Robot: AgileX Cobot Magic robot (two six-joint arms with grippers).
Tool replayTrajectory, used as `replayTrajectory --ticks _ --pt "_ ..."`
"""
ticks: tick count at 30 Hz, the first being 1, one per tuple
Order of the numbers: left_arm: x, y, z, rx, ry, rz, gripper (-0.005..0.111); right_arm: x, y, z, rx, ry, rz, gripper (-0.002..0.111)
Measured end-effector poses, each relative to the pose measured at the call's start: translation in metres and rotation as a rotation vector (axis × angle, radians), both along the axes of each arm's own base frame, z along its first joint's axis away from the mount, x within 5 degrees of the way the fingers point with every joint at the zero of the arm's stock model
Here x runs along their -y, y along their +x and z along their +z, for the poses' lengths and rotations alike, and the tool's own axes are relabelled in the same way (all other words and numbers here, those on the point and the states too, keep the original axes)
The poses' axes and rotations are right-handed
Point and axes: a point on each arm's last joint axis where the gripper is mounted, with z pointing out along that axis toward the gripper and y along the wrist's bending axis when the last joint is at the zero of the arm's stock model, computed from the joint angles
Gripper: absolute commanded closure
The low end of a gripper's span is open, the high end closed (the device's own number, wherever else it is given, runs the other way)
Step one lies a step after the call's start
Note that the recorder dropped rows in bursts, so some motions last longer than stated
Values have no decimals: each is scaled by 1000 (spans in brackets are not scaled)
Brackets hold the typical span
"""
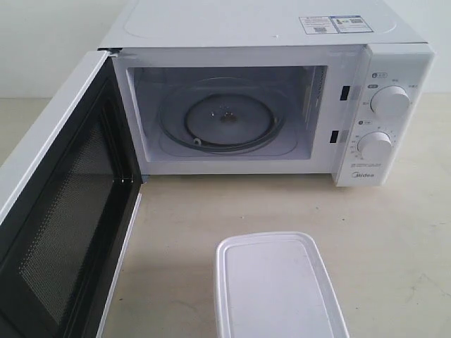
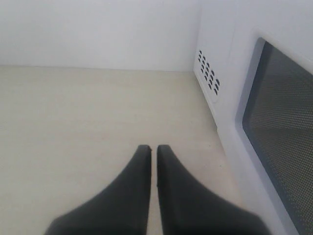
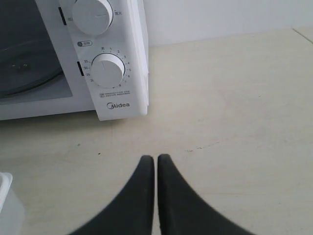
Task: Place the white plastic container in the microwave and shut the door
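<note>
1. Microwave (image 1: 282, 42): white, across the upper half of the exterior frame; cavity open, turntable (image 1: 222, 120) bare.
2. Door (image 1: 63, 232): swung wide open at the left edge of the frame, mesh-lined inner face showing.
3. Container (image 1: 275, 289): lidded, lying flat on the tabletop (image 1: 394, 246) at lower centre of the frame, in front of the cavity and apart from the microwave; nothing touched it.
4. Left gripper (image 2: 153, 149): fingers pressed together, holding nothing; it hung over bare tabletop beside the door's outer, windowed face.
5. Right gripper (image 3: 156, 159): fingers pressed together, empty; it hung over the tabletop near the knob panel.
6. Step in hand, as judged: the opening one, reaching for the container; no part of the task was done.
7. Next move, as judged: a gripper, probably the right, had to spread, settle on the container and carry it level onto the turntable. The left was placed to push the door shut afterwards.
</note>
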Motion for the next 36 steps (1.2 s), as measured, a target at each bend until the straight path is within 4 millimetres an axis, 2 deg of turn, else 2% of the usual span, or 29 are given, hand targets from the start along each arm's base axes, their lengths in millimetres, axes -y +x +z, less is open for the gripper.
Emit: replayTrajectory --ticks 20,36 --pt "0 0 0 0 0 0 102 0 -1 -1 -21 17 -8 108" --pt "0 0 0 0 0 0 102 0 -10 60 158 72 -8 108"
